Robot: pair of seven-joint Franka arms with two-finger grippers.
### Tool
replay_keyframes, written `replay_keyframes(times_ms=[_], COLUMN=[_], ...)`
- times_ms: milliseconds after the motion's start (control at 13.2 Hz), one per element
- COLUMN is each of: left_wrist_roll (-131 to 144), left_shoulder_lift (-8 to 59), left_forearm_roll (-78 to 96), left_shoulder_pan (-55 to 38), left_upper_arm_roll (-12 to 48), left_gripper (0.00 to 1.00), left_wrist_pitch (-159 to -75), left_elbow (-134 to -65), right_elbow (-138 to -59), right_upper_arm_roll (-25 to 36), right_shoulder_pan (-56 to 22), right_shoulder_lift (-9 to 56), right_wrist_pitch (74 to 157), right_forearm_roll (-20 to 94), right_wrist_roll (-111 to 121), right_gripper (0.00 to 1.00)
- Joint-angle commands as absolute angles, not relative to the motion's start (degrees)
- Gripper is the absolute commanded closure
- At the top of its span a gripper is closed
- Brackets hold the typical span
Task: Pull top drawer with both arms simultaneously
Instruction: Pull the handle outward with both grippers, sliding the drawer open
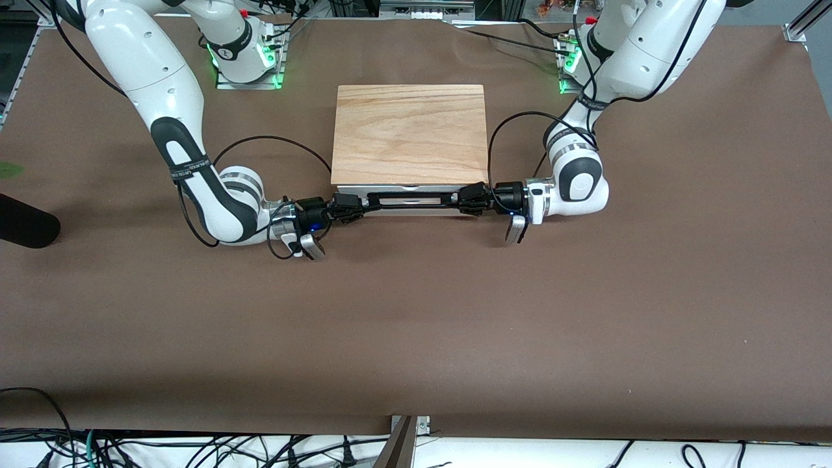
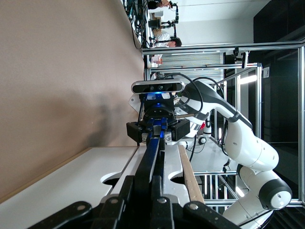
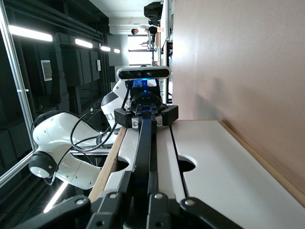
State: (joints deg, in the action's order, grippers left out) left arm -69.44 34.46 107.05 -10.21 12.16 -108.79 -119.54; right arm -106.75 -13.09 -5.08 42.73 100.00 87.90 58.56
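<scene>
The top drawer shows its white front under the wood cabinet top, with its long black bar handle facing the front camera. My right gripper is shut on the handle's end toward the right arm. My left gripper is shut on the end toward the left arm. In the left wrist view my left gripper clamps the handle, with the other gripper at its end. In the right wrist view my right gripper clamps the handle likewise. Both forearms lie low over the table.
A plain white lower drawer front with a notch sits under the top drawer and also shows in the right wrist view. A black object lies at the right arm's end of the brown table. Cables hang at the table's near edge.
</scene>
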Motion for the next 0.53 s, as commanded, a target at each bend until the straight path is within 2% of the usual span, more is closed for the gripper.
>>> replay_keyframes(times_ms=[0,456], left_wrist_roll=[-72.77,-71.46], left_shoulder_lift=[35.95,38.67], left_forearm_roll=[106.88,107.05], left_shoulder_pan=[-11.43,-10.90], left_upper_arm_roll=[14.06,13.97], left_gripper=[1.00,1.00], left_wrist_pitch=[-109.69,-109.51], left_elbow=[-122.61,-119.46], right_elbow=[-103.11,-99.59], right_upper_arm_roll=[-13.89,-13.80], right_shoulder_pan=[-4.39,-4.39], right_shoulder_lift=[42.45,43.15], right_wrist_pitch=[99.67,101.34], right_forearm_roll=[89.03,89.03], right_wrist_roll=[55.29,53.44], right_gripper=[1.00,1.00])
